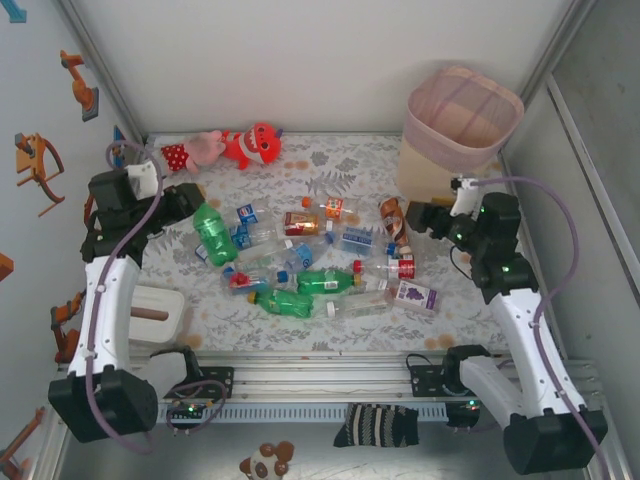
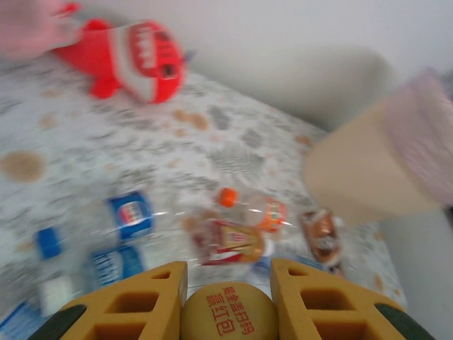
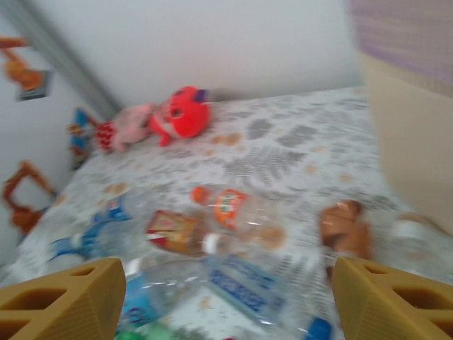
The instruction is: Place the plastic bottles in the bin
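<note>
Overhead, left gripper beside green bottle; wrist view: clamps yellow cap.

A red plush toy lies far ahead of the left gripper, off to its right, with a pink plush toy just beside it on the floral cloth. A white box sits behind that gripper. A striped sock lies well behind both grippers.
</note>
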